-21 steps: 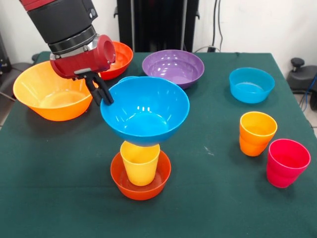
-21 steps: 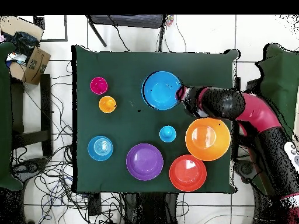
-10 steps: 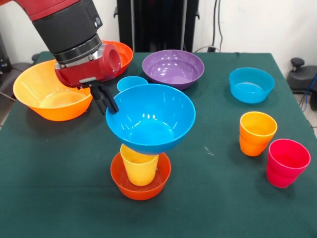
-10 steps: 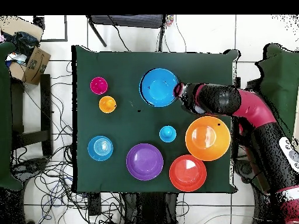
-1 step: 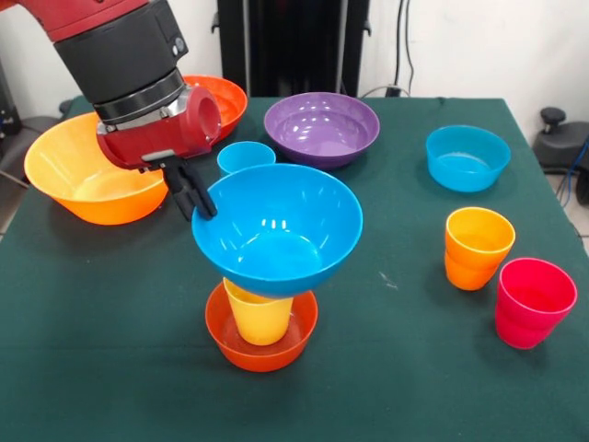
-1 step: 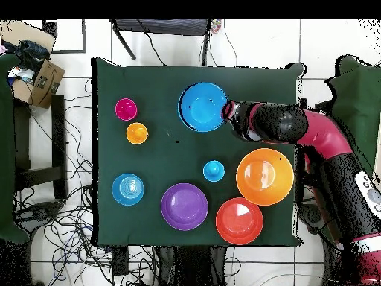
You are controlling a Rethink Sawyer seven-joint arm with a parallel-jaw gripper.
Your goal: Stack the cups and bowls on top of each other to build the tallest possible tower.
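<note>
Front view: my gripper (image 5: 196, 198), fingers closed on the left rim, holds the large glossy blue plastic bowl (image 5: 277, 228), which is just above the yellow plastic cup (image 5: 259, 316) standing in the small red-orange bowl (image 5: 261, 336) near the table's front. Behind lie the small blue cup (image 5: 245, 157), purple bowl (image 5: 321, 125) and light orange bowl (image 5: 93, 180); at right, the teal-blue bowl (image 5: 467, 157), orange cup (image 5: 477, 247) and pinkish-red cup (image 5: 533, 301).

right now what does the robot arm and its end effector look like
The arm is red with a thick black cylindrical section ringed by a silver band, ending in a glossy red rounded wrist housing. The end effector is small, with thin black fingers. Overhead, the arm shows alternating red and black segments.
</note>
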